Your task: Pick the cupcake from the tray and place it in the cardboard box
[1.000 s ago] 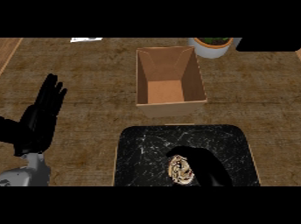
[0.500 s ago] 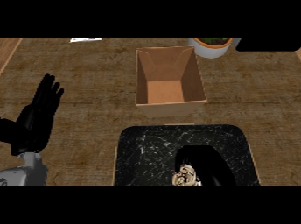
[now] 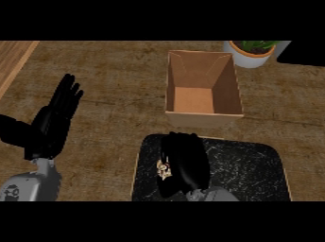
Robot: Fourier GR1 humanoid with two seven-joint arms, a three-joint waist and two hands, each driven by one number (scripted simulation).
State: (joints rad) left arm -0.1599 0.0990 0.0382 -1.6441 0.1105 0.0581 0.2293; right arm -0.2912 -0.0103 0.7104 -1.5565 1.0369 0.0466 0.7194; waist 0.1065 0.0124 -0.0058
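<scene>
Under the right hand (image 3: 183, 163), curled round the cupcake (image 3: 163, 168), the tray (image 3: 252, 165): carry step; next on toward cardboard box (image 3: 202, 87) ahead.

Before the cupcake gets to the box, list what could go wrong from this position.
1. The right hand covers most of the cupcake held up over the tray; only a sliver shows at its left side, so the hold may be off-centre and the cupcake could slip.
2. The cardboard box stands right beyond the tray; a low carry could catch its near wall.
3. The potted plant stands near the box's far right corner; overshooting might knock it.
</scene>
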